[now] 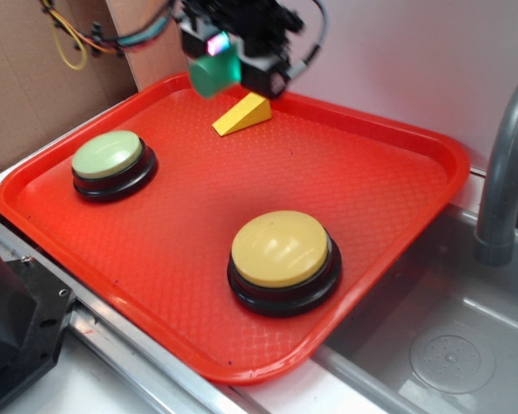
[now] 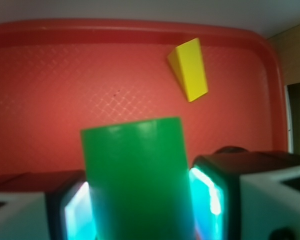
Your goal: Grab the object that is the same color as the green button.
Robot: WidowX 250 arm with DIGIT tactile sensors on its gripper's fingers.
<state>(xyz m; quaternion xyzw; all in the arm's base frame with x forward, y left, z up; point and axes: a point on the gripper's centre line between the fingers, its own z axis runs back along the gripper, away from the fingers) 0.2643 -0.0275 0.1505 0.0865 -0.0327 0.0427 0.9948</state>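
Wrist view: claw (image 2: 140, 210) pinches the smooth matte green cylinder (image 2: 137, 180) above the diamond-textured red tray (image 2: 50, 90).

A lab test bench: toy sink (image 1: 466, 345), grey faucet (image 1: 505, 172), cardboard backdrop (image 1: 26, 95), loose wiring (image 1: 73, 39)

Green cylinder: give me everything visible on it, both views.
The green cylinder is a solid, smooth, matte piece, dark green, with plain sides and a flat end face. It is held in the gripper, one finger pad pressed against each side, and in the exterior view it hangs lifted above the far edge of the red tray, touching nothing else. The yellow wedge block lies on the tray just below and beside it, apart from it.
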